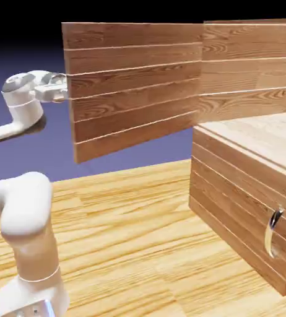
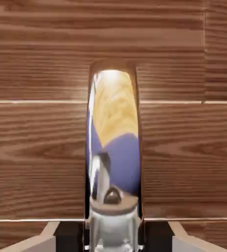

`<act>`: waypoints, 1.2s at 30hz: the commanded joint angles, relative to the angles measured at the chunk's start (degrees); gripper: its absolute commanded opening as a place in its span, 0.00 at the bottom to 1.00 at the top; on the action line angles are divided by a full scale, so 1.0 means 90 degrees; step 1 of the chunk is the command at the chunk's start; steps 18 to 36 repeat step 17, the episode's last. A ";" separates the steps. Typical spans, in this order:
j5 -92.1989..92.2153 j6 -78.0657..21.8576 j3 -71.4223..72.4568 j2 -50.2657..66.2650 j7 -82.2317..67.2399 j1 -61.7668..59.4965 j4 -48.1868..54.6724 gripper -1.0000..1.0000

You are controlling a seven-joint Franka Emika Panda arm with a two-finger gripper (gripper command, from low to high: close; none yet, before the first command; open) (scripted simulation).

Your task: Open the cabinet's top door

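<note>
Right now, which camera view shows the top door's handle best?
The hand view: the handle fills the middle, shiny and curved, against the top door. In the exterior view the swung-open top door hides it; only the gripper shows at the door's edge.

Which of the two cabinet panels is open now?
The top door, swung wide open with the claw at its free edge; the shorter lower panel stays shut.

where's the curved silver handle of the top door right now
In the hand view the curved silver handle stands upright at centre against the brown plank top door, between the gripper tips; the exterior view hides it behind the swung-open door.
</note>
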 commanded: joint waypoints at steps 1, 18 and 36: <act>0.0074 -0.0194 0.0106 0.0023 -0.0024 -0.0161 0.0235 0.00; 0.0602 -0.2972 0.1161 0.0153 -0.0629 -0.2835 0.3928 0.00; 0.0602 -0.2972 0.1161 0.0153 -0.0629 -0.2835 0.3928 0.00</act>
